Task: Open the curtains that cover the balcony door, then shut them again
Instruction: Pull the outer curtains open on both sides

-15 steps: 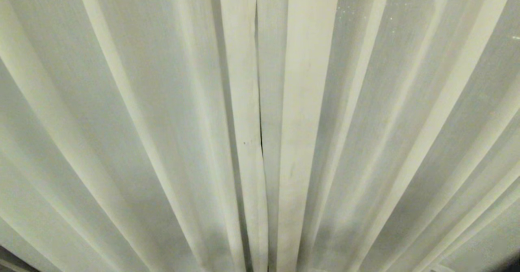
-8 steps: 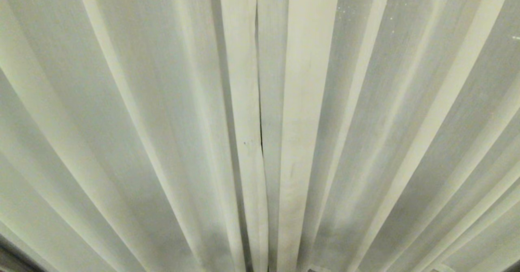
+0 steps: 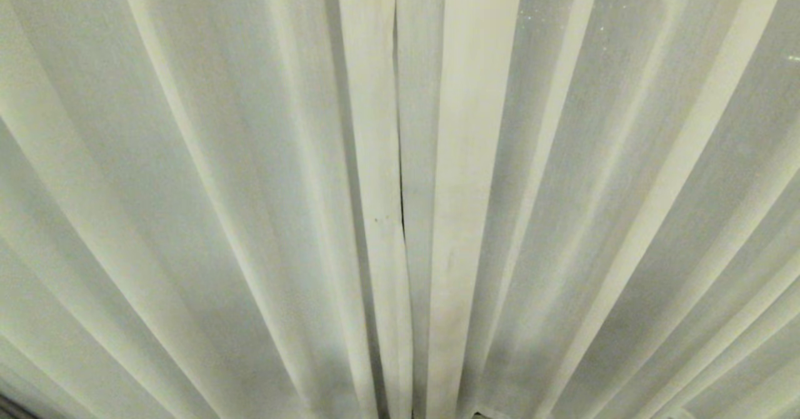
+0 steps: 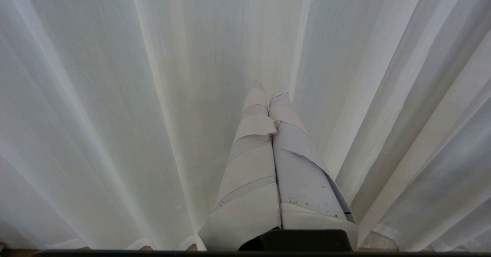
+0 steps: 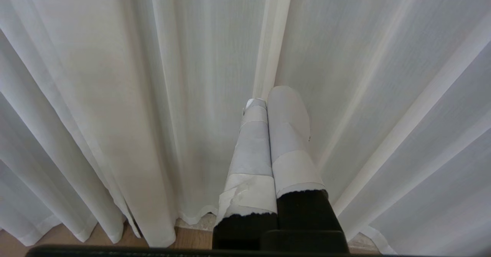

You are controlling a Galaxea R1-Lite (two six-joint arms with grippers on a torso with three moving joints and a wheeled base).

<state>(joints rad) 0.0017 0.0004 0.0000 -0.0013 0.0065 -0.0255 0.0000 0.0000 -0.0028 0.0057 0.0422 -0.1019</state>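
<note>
The cream curtains fill the head view, drawn together, with only a thin dark seam where the two panels meet. The balcony door is hidden behind them. Only small bits of my arms show at the bottom edge of the head view. In the left wrist view my left gripper is shut, its tape-wrapped fingers pressed together and empty, pointing at the pleated curtains just in front. My right gripper is also shut and empty in the right wrist view, its tips close to a fold of the curtains.
Wooden floor shows under the curtain hems in the right wrist view, with a pale stone sill behind it. The fabric hangs to the floor on every side.
The head view has not shifted; only the bits of my arms at the bottom edge have changed. The curtains hang as before.
</note>
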